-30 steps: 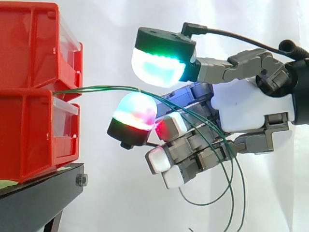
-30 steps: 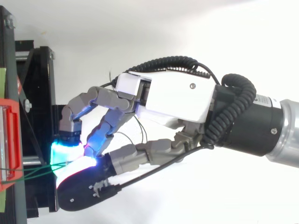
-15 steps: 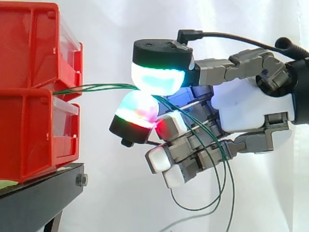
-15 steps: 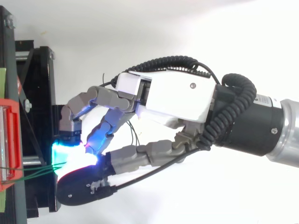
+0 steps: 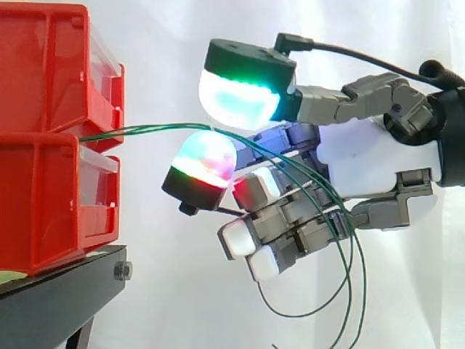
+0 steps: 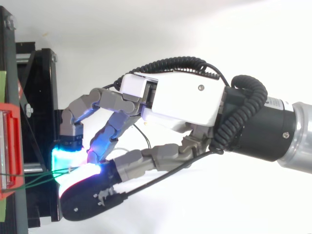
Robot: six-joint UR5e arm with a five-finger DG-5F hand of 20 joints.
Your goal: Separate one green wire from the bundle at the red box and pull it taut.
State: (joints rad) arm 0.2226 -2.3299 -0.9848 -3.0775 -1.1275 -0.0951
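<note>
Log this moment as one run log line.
robot hand: pads apart | green wires: unseparated, draped across hand, slack loops below | red box: wires start here

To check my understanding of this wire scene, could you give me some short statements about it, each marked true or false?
1. The green wires run out from the stacked red bins. True.
2. Only one green wire leaves the bins. False: several strands do.
3. Every wire is pulled taut. False: beyond the hand they hang in slack loops.
4. The bins rest on a black stand. True.
5. In the side view the hand enters from the left. False: it comes from the right.
</note>
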